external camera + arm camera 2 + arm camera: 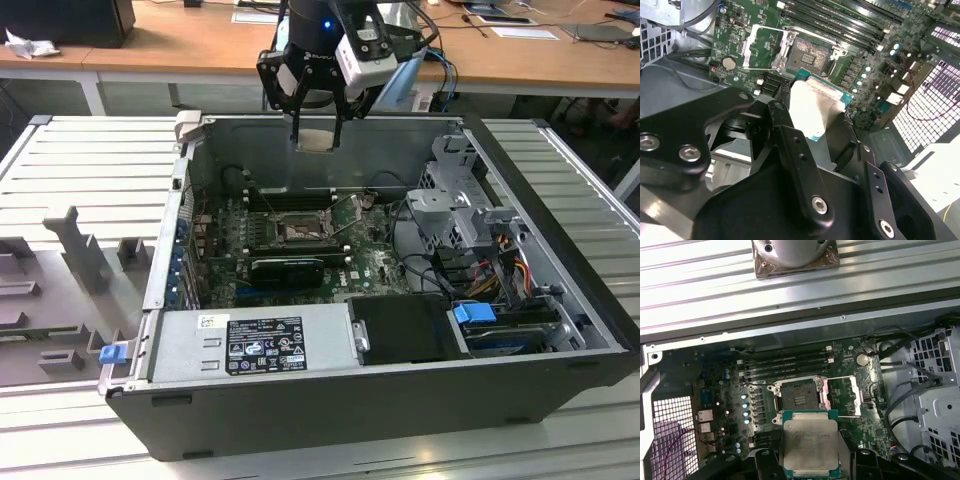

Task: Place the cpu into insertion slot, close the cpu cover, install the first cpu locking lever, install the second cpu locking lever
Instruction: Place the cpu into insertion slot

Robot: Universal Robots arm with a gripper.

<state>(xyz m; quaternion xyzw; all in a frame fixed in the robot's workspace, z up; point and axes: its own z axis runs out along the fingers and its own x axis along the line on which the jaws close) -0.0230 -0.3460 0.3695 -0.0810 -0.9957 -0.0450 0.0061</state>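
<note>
One chip [810, 442], clamped by two opposite edges in my gripper [316, 132]. Its metal top faces the first wrist view, and it's square, so no real long side. It hangs over the open case [330, 400], well clear of the bare socket [799, 400]. The cover [842, 397] is flipped open beside that.

one cpu [810, 442], one insertion slot [799, 399], one computer case [350, 402]
</note>
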